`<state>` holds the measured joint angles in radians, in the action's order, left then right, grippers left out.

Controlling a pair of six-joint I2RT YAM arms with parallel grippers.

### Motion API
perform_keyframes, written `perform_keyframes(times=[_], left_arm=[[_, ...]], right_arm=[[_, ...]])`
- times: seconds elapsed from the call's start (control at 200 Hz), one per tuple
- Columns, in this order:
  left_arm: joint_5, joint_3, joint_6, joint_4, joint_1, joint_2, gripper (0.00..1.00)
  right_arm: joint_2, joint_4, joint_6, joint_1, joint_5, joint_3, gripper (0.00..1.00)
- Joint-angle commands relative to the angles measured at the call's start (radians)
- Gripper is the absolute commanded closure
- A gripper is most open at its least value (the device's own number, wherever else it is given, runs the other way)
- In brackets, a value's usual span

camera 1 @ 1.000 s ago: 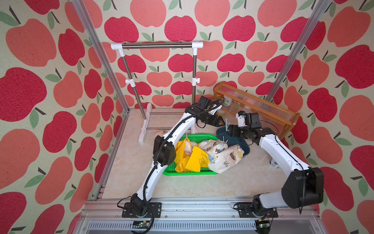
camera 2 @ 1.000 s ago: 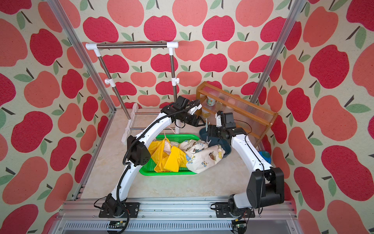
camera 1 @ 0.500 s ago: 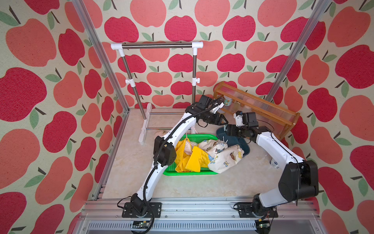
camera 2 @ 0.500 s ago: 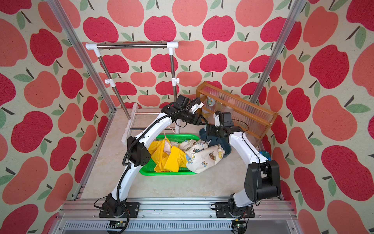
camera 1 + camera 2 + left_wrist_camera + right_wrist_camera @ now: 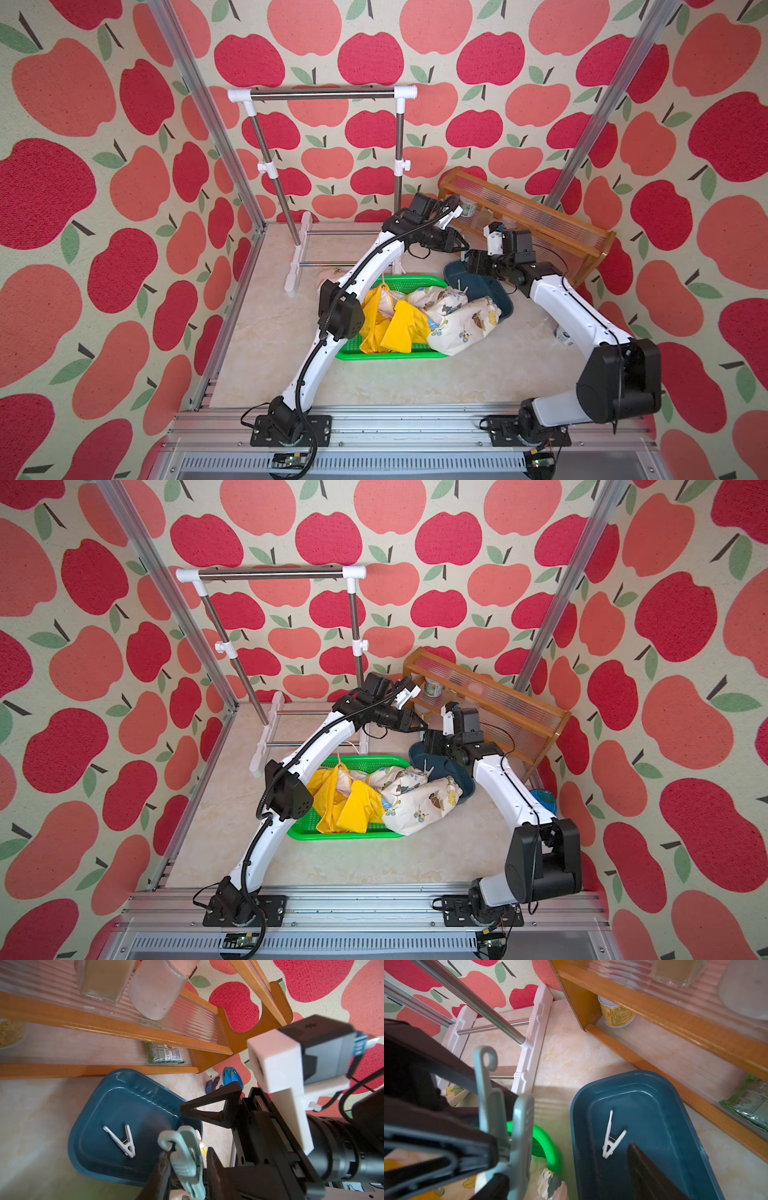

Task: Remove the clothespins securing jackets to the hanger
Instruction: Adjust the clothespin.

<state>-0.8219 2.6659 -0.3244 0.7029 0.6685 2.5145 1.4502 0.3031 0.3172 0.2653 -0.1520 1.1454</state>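
My left gripper (image 5: 187, 1153) is shut on a pale teal clothespin (image 5: 186, 1159) and holds it in the air over the left edge of the blue tray (image 5: 116, 1105). In both top views this gripper (image 5: 459, 246) (image 5: 422, 726) points right, just behind my right gripper (image 5: 471, 264). My right gripper (image 5: 566, 1161) stands open beside that clothespin (image 5: 521, 1126), not touching it. A white clothespin (image 5: 610, 1136) (image 5: 461, 286) lies flat in the tray. The yellow jacket (image 5: 399, 332) and the cream printed jacket (image 5: 461, 324) lie crumpled in a green basket (image 5: 390, 355). A bit of the pink hanger (image 5: 384, 286) pokes out by the yellow one.
A steel clothes rail (image 5: 320, 93) stands at the back left. A wooden shelf (image 5: 540, 224) with jars, a cup and a packet runs along the back right, close behind both grippers. A small blue-lidded container (image 5: 565, 334) sits on the floor under the right arm.
My left gripper's jaws have narrowed onto the teal clothespin. The right gripper has shifted slightly toward the back left and stayed open.
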Motion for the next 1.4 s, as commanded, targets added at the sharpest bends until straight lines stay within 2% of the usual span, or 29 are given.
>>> perform_keyframes(times=[0.0,0.195,0.205,0.225,0.375,0.525,0.75,0.96,1.12,1.19,1.271,1.396], left_arm=[[-0.047,0.049,0.002,-0.024,0.007,0.029,0.72],[-0.077,0.054,0.01,-0.023,0.012,0.033,0.84],[-0.076,0.054,0.009,-0.023,0.01,0.033,0.87],[-0.069,0.054,0.005,-0.021,0.01,0.035,1.0],[-0.01,0.054,0.012,-0.004,0.01,0.038,1.0],[0.098,0.036,0.042,0.011,0.009,0.056,1.0],[0.192,0.037,-0.004,-0.048,-0.007,0.14,1.0],[0.264,0.039,-0.051,-0.094,-0.021,0.187,1.0],[0.377,0.038,-0.028,-0.073,-0.018,0.2,1.0],[0.452,0.037,0.003,-0.048,-0.01,0.204,1.0],[0.522,0.032,0.024,-0.033,-0.001,0.204,1.0],[0.581,0.029,0.011,-0.027,-0.003,0.205,1.0]], right_arm=[[-0.034,-0.049,0.021,-0.003,-0.008,-0.021,0.24],[-0.027,-0.052,0.02,-0.002,-0.004,-0.016,0.24],[-0.028,-0.051,0.019,-0.002,-0.005,-0.015,0.24],[-0.027,-0.048,0.018,-0.003,-0.007,-0.014,0.24],[-0.041,0.01,-0.004,-0.002,-0.014,0.0,0.23],[-0.095,0.126,-0.048,-0.003,0.01,0.015,0.21],[-0.191,0.31,-0.104,-0.004,0.065,0.029,0.19],[-0.244,0.351,-0.155,-0.009,-0.067,0.021,0.18],[-0.255,0.395,-0.18,-0.032,-0.339,0.064,0.17],[-0.26,0.402,-0.175,-0.047,-0.406,0.088,0.17],[-0.26,0.419,-0.184,-0.058,-0.416,0.125,0.17],[-0.25,0.512,-0.273,-0.058,-0.323,0.187,0.15]])
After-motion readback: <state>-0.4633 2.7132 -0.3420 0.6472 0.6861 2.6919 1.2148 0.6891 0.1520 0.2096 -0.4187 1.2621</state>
